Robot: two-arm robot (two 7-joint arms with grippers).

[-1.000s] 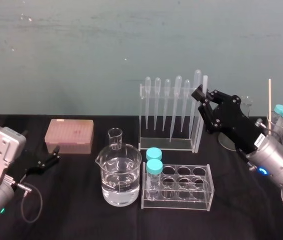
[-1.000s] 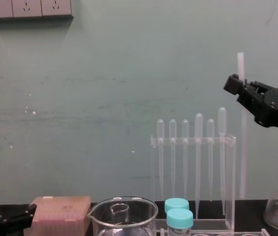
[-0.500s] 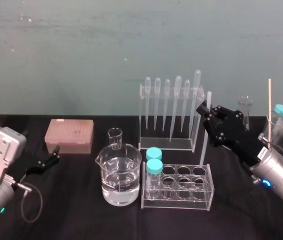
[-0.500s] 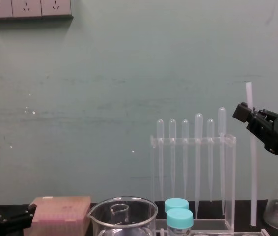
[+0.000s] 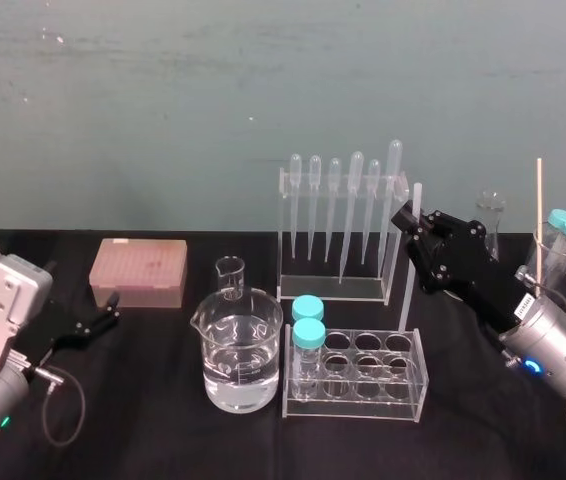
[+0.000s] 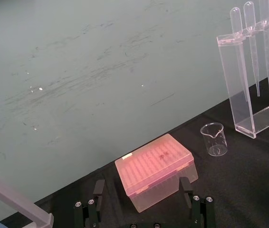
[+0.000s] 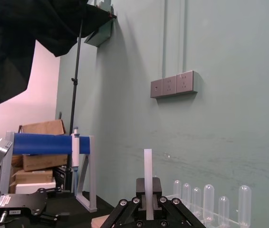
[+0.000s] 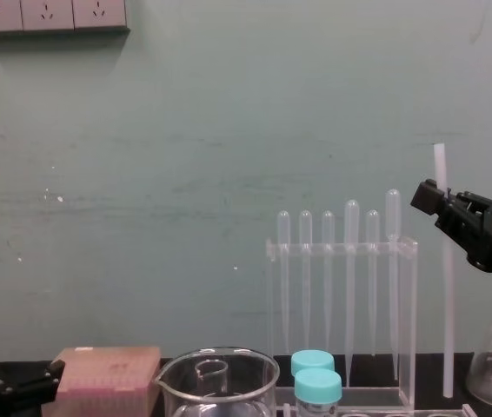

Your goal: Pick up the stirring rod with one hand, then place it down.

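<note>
Grips the stirring rod near its upper end with the right pincer, black, two-fingered and bulky-bodied. Reaches in from the right of the pipette rack, with a finger pressed on each side of the rod. Looks long, thin, straight and translucent whitish, even in thickness, blunt at the top. Stands almost upright just beside the rack's right end wall. Pokes a short way above the pincer and above the rack's top. Ends low, near the rack's base; cannot tell whether it touches the desk.
</note>
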